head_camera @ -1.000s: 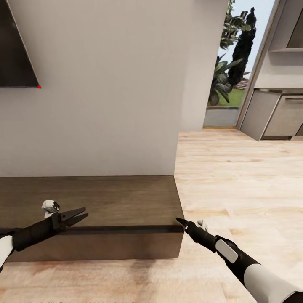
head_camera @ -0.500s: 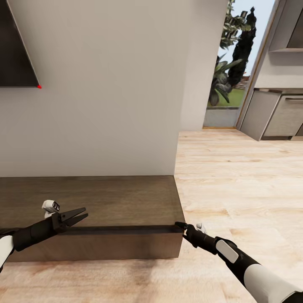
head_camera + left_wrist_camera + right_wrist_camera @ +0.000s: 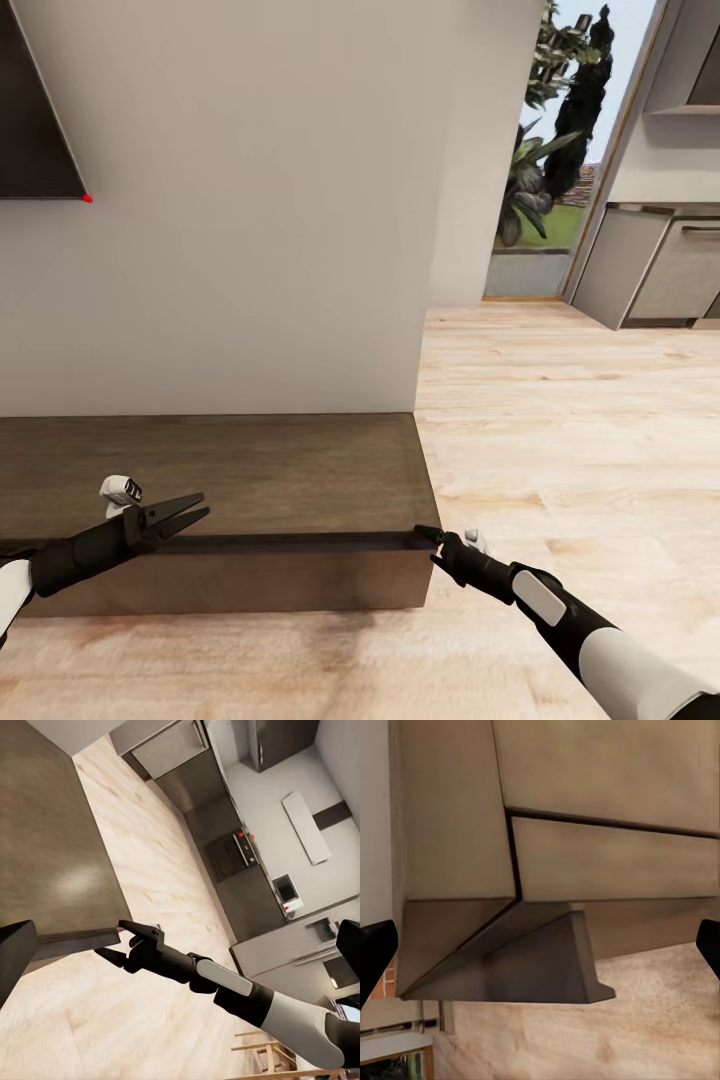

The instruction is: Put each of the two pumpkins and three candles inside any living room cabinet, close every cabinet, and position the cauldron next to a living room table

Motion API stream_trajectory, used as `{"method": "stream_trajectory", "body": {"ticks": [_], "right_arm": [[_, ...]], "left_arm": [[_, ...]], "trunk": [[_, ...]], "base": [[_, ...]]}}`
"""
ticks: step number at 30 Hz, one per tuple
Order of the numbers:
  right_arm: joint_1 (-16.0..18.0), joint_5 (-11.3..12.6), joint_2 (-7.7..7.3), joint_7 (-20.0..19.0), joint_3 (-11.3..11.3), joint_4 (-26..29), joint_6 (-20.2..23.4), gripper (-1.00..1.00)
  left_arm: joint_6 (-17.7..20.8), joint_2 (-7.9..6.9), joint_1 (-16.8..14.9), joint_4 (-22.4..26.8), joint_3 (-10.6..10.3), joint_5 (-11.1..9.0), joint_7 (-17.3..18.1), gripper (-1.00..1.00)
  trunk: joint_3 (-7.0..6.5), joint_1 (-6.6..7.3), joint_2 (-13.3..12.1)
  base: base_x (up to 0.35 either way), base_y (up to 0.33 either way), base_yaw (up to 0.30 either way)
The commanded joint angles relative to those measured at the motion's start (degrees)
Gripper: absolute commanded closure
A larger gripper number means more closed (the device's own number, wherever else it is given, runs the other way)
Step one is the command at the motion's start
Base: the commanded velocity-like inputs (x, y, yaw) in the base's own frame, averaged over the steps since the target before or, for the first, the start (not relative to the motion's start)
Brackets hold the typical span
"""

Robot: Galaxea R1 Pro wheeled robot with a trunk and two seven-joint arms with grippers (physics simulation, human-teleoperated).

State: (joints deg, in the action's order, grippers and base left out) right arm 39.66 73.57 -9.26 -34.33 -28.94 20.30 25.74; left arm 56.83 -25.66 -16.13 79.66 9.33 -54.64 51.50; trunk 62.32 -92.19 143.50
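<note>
Long, low, dark brown wooden cabinet [image 3: 230,490] against pale wall, drawers apparently shut. Right tool [image 3: 430,534] at top front corner, open in wrist view; left tool [image 3: 190,511] parted above front edge. Rigid, probably heavy, handleless fronts; best gripped along top lip.

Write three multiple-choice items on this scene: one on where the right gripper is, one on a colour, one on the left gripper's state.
1. The right gripper is at:
A. the cabinet's front right corner
B. the wall
C. the kitchen units

2. The cabinet top is:
A. white
B. dark brown
C. red

3. The left gripper is:
A. shut on a pumpkin
B. shut on a candle
C. open, holding nothing

Answers: 1 A, its tip meets the corner in the head view. 2 B, dark wood grain shows. 3 C, its fingers are spread apart over the cabinet's front edge.
</note>
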Motion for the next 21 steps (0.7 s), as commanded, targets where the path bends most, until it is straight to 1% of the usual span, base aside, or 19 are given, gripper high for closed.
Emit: {"method": "stream_trajectory", "body": {"ticks": [1,9,14,21], "right_arm": [[-0.02,-0.79,-0.02,4.10,-1.20,-0.17,-0.16,-1.00],[-0.02,-0.85,-0.05,5.41,-1.20,-0.09,-0.16,-1.00],[-0.01,-0.88,-0.06,5.42,-1.22,-0.08,-0.16,-1.00],[-0.02,-0.88,-0.06,5.48,-1.28,-0.07,-0.16,-1.00]], "left_arm": [[0.22,0.00,-0.04,-0.01,0.01,0.06,0.18,-1.00],[0.22,0.00,-0.04,-0.07,0.07,0.06,0.18,-1.00],[0.22,0.00,-0.04,-0.11,0.06,0.06,0.18,-1.00],[0.22,0.00,-0.04,-0.12,0.07,0.06,0.17,-1.00]], "trunk": [[0.06,0.00,0.01],[0.06,0.00,0.01],[0.06,0.00,0.01],[0.06,0.00,0.01]], "base": [[0.000,0.000,0.000],[0.000,0.000,0.000],[0.000,0.114,0.000],[0.000,0.021,0.000]]}}
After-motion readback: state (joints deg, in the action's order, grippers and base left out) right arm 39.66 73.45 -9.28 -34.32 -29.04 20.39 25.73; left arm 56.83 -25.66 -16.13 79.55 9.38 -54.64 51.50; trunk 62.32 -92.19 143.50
